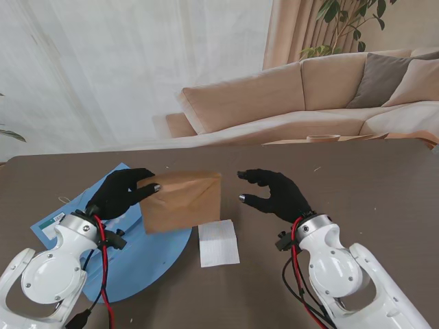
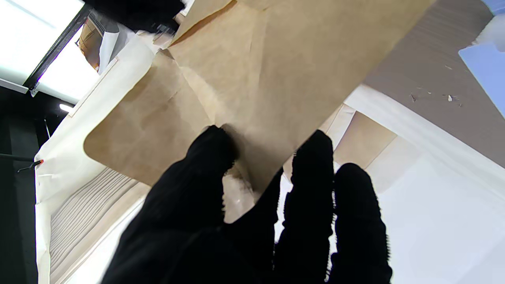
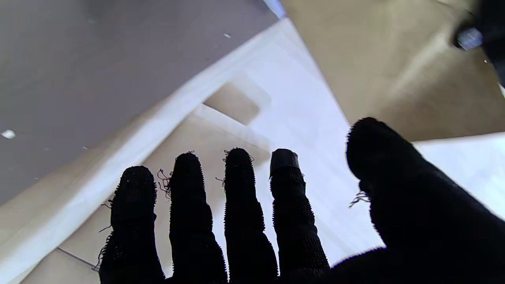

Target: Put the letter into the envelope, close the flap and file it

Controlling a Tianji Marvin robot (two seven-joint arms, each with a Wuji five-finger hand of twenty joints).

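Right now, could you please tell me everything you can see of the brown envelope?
The brown envelope looks like plain kraft paper, rectangular, slightly creased. The left hand holds it lifted off the table and tilted, pinching its left edge between thumb and fingers. In the left wrist view a rounded flap stands open. It hangs over the blue folder, just beyond the white letter. The right hand is open beside it, not touching.

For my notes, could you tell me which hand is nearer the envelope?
Left. The left hand grips the envelope at its left edge; the right hand hovers open, apart from its right edge.
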